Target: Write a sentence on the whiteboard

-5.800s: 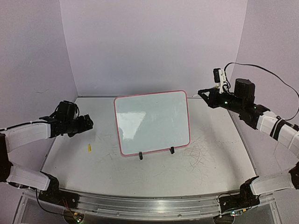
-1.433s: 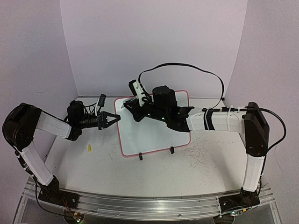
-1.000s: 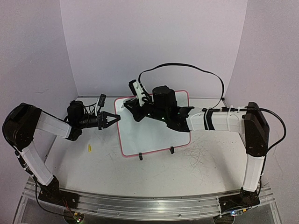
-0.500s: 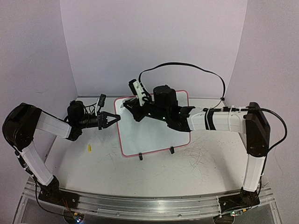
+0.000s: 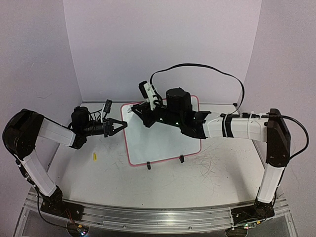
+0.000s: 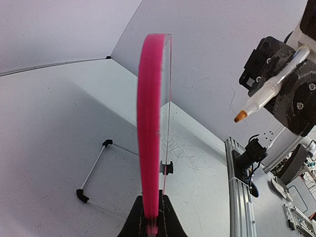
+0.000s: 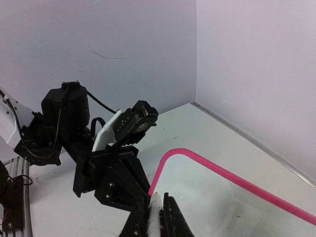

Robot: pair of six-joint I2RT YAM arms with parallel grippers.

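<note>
The whiteboard (image 5: 165,140) stands tilted up in the middle of the table; its pink-red frame shows edge-on in the left wrist view (image 6: 149,108). My left gripper (image 5: 121,125) is shut on the board's left frame edge (image 6: 152,201). My right gripper (image 5: 136,111) is shut on a white marker (image 7: 155,217) and hangs over the board's far left corner (image 7: 170,153). The marker's orange tip (image 6: 240,116) is apart from the board's surface. I cannot make out any writing on the board in any view.
Two black clip feet (image 5: 148,166) sit on the board's near edge. A small yellow piece (image 5: 94,156) lies on the table left of the board. Grey scratch marks (image 5: 212,165) cover the table at the right. A metal rod bracket (image 6: 91,173) lies on the table.
</note>
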